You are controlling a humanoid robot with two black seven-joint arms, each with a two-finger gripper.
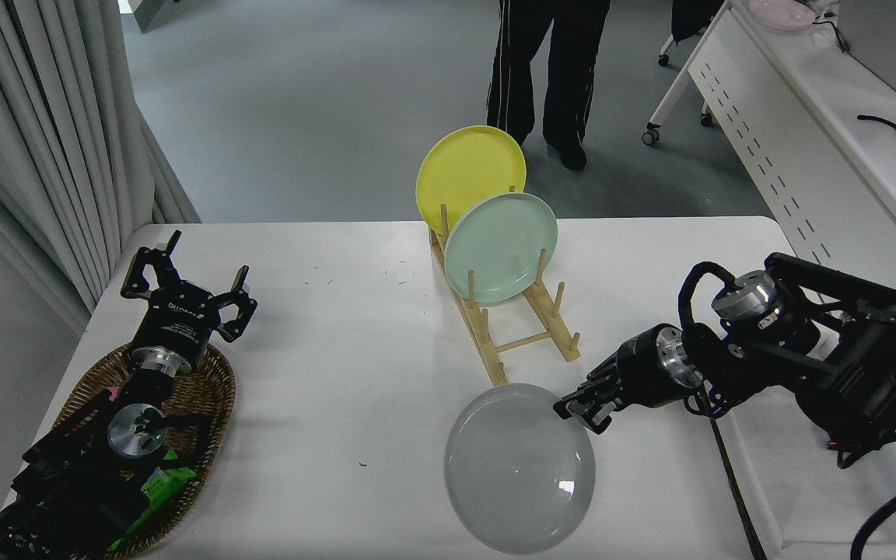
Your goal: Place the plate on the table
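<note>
**Grey plate at near edge of table, right gripper clamped on its rim**

The plate [519, 467] sits face-up, low over the table [339, 373], in front of the wooden rack [522, 338]; contact with the surface cannot be confirmed. The right gripper [582, 410] pinches its upper right rim. The yellow plate [469, 175] and mint green plate [501, 246] stand upright in the rack. The left gripper [183, 292] is parked over a wicker basket [211, 404], fingers spread.
</note>
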